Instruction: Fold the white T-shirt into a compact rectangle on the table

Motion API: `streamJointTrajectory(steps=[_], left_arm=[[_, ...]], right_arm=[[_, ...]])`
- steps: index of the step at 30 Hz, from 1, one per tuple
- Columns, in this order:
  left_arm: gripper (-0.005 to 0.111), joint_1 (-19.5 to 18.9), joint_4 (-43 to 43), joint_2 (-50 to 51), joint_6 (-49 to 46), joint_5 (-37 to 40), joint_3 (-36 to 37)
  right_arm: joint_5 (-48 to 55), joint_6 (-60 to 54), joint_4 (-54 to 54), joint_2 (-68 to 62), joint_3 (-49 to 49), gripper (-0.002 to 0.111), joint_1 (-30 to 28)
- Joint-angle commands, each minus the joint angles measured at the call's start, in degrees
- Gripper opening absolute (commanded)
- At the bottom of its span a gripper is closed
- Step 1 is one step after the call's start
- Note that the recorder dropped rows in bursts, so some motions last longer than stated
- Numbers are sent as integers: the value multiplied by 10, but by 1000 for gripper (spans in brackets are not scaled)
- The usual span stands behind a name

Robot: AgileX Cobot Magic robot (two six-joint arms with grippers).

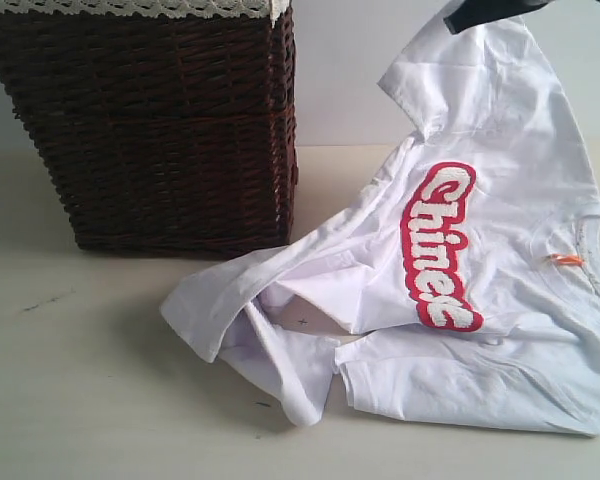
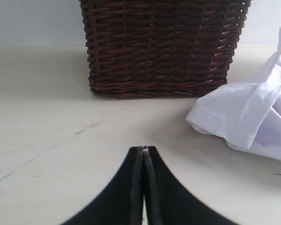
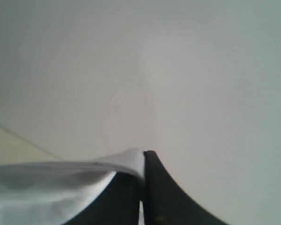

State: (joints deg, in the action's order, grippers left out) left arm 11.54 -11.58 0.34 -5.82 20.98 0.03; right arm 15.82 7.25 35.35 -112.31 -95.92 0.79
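T-shirt (image 1: 500,200) – white, red lettering | basket (image 1: 160,130) – dark brown

A dark wicker basket (image 1: 170,130) with a white lace-trimmed liner (image 1: 130,8) stands before a pale wall (image 1: 350,70).

The crumpled white T-shirt (image 1: 510,200), red-outlined lettering showing, hangs lifted at one edge, its rest on the pale table (image 1: 80,400).

The right tool (image 3: 144,153) was closed, its dark jaws pinching a fold of the white T-shirt (image 3: 51,176). Cloth draped off one side of the jaws. Pale wall (image 3: 187,70) behind, with a sliver of worktop (image 3: 9,147) showing.
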Motion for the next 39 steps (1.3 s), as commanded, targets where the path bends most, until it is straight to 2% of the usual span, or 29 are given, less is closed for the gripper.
streamJointTrajectory(steps=[1,7,9,10,11,13,14,16,19,21,24,28,29,34,39], left_arm=[[0,-2,-2,-3,2,-2,0],[0,-2,-2,-3,2,-2,0],[0,-2,-2,-3,1,-2,0],[0,-2,-2,-3,1,-2,0],[0,-2,-2,-3,1,-2,0],[0,-2,-2,-3,1,-2,0],[0,-2,-2,-3,1,-2,0],[0,-2,-2,-3,1,-2,0],[0,-2,-2,-3,1,-2,0],[0,-2,-2,-3,1,-2,0],[0,-2,-2,-3,1,-2,0],[0,-2,-2,-3,1,-2,0],[0,-2,-2,-3,1,-2,0],[0,-2,-2,-3,1,-2,0],[0,-2,-2,-3,1,-2,0]], right_arm=[[19,100,43,-92,-97,11,-12],[133,89,47,-156,-176,58,-12],[172,89,47,-157,-187,66,-12],[187,90,45,-157,-192,67,-11],[205,95,42,-156,-196,65,-11],[268,97,-3,-149,-213,53,-11],[302,48,-57,-140,-220,43,-11],[347,-24,-138,-129,-221,30,-11],[437,-105,-239,-110,-221,1,-11],[493,-129,-311,-91,-211,0,-11],[467,-143,-371,-30,-116,0,-1],[398,-135,-370,32,28,0,22],[385,-131,-370,50,92,0,39],[357,-129,-370,64,240,0,129],[272,-115,-397,64,333,0,168]])
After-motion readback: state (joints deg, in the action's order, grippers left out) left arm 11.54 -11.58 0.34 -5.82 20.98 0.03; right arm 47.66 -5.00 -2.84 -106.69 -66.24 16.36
